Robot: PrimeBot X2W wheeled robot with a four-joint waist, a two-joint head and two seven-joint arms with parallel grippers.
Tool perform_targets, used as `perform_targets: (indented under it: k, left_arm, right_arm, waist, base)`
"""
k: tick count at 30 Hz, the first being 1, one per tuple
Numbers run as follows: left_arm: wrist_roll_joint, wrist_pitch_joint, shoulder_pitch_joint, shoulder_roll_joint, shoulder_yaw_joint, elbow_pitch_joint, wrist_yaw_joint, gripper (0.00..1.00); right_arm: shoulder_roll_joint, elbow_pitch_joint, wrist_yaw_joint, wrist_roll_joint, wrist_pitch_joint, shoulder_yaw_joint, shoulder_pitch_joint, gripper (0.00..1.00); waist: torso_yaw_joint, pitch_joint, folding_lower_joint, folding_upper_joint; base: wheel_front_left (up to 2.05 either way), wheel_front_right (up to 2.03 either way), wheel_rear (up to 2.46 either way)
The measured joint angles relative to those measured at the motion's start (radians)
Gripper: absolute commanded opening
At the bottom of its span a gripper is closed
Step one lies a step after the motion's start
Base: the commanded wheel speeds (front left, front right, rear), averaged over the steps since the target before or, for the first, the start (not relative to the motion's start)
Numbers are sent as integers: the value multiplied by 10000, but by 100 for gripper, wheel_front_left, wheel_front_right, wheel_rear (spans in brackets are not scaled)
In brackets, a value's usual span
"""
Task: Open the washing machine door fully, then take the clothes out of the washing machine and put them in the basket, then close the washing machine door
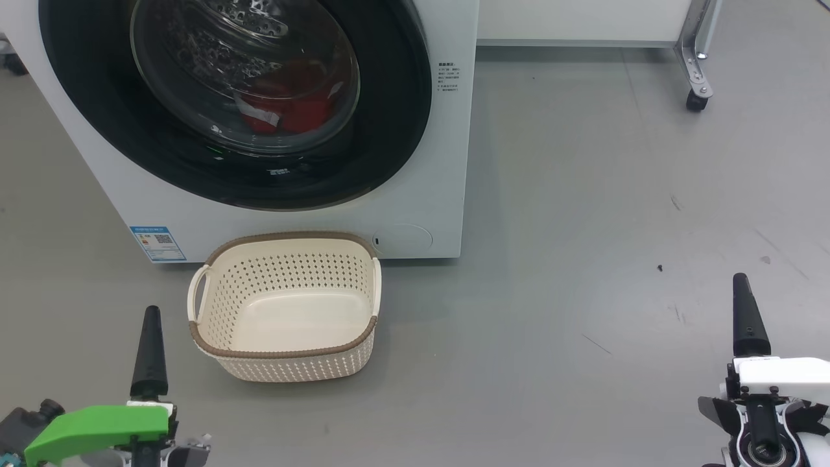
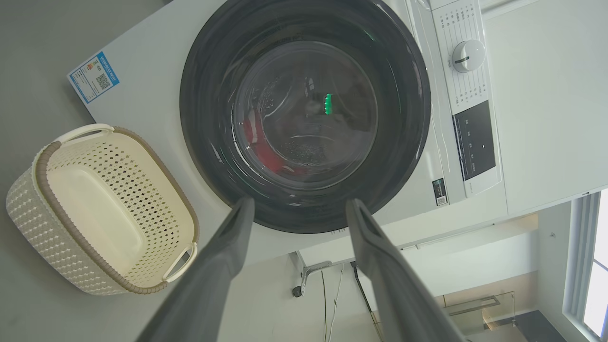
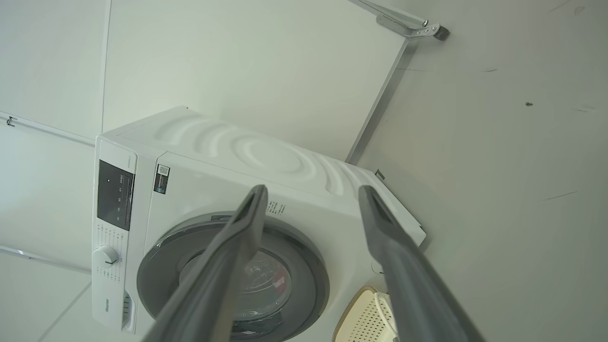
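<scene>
My left gripper (image 2: 300, 203) and right gripper (image 3: 313, 190) hang spread and empty, well back from the washing machine (image 1: 441, 214). The washing machine door (image 1: 402, 130) is shut, with the red clothes (image 1: 305, 110) behind its glass. The basket (image 1: 285, 237) waits empty just below, handy for unloading.

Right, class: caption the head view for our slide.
Washing machine door shut, red clothes inside, empty basket waiting in front.

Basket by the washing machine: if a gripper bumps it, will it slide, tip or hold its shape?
The basket looks like thin perforated plastic and sits empty, so it is probably light and would likely slide on the smooth grey floor. Its wide, low shape suggests it is unlikely to tip. The walls may flex slightly.
</scene>
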Motion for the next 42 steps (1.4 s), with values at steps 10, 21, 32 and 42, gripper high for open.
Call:
perform_targets:
  k: [10, 21, 32, 42]
  left_arm:
    - [1542, -349, -11, 15, -357, -414, 0, 100]
    - [3889, -713, 1, 52, -805, -717, 146, 100]
    - [6606, -1060, 13, 105, -1609, -729, 533, 100]
    - [8794, -1455, 18, 148, -2284, -704, 1070, 100]
  right_arm:
    - [-63, -337, 0, -1356, -337, -31, 2, 100]
    - [-314, -585, 2, -3404, -698, 307, 49, 100]
    - [-570, -560, -111, -5413, -1039, 731, 162, 100]
    - [-656, -458, -374, -6959, -1390, 1099, 176, 100]
  waist:
    - [4, -61, 0, 0]
    - [-10, -40, 0, 0]
    - [-65, 14, 0, 0]
    - [-129, 30, 0, 0]
  base:
    - [0, 0, 0]
    - [0, 0, 0]
    - [0, 0, 0]
    - [0, 0, 0]
